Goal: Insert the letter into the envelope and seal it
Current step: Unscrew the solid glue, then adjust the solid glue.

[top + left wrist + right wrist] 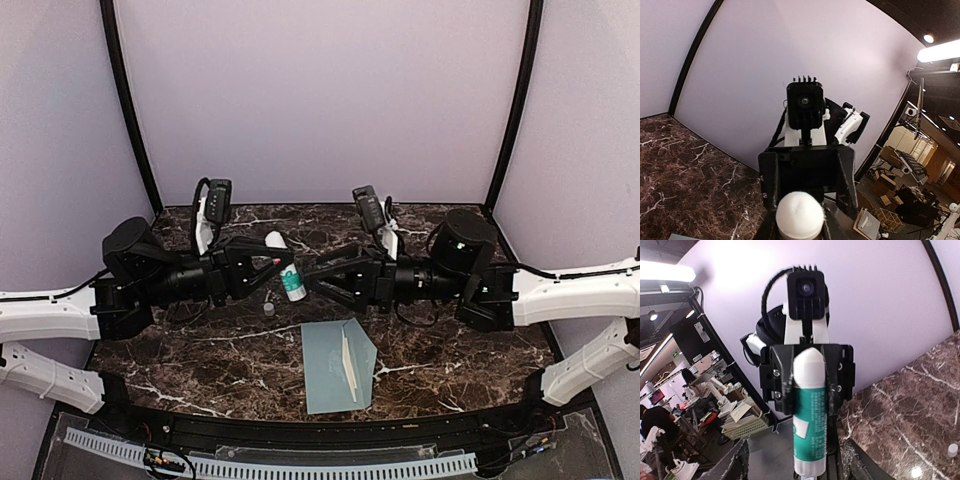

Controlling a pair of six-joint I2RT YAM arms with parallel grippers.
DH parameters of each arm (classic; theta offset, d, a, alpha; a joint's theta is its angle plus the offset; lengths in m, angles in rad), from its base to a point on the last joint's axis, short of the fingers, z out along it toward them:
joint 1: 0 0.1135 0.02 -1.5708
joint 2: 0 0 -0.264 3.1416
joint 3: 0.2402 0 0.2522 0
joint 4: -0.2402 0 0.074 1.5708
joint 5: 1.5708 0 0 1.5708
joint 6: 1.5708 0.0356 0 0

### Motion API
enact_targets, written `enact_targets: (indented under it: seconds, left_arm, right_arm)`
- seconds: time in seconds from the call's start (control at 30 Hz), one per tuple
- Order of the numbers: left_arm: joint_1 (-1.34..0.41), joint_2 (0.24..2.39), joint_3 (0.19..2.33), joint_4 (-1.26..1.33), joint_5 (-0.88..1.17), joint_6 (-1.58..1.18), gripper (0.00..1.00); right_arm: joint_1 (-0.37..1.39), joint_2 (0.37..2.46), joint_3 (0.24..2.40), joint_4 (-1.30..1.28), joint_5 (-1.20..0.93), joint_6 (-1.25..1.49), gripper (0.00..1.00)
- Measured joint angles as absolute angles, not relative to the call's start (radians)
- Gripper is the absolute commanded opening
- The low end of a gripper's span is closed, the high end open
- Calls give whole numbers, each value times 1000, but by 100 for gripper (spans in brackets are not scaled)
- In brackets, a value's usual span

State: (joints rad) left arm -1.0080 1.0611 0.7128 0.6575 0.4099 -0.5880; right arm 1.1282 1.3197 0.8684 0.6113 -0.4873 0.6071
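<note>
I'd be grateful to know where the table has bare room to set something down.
The table is bare left of the envelope, towards the near edge, and right of it. It's also bare around the small cap.

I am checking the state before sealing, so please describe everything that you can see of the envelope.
The envelope is pale grey-teal paper, rectangular, lying flat on the dark marble table near its front edge. Its pointed flap is open, spread to the right, with a thin white strip beside the fold. That strip is the edge of the letter, which is inside. Only the table and the letter touch it.
</note>
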Motion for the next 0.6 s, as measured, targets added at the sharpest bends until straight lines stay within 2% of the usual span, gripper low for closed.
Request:
enact_targets:
  seconds: [0.37, 0.6]
  left_arm:
    - [-1008, 1021, 649, 717, 199, -612, 0]
    - [-1008, 1020, 634, 757, 165, -627, 0]
  right_arm:
    - [1149, 1362, 843, 712, -313, 706, 68]
    - [1166, 1444, 860, 758, -319, 735, 62]
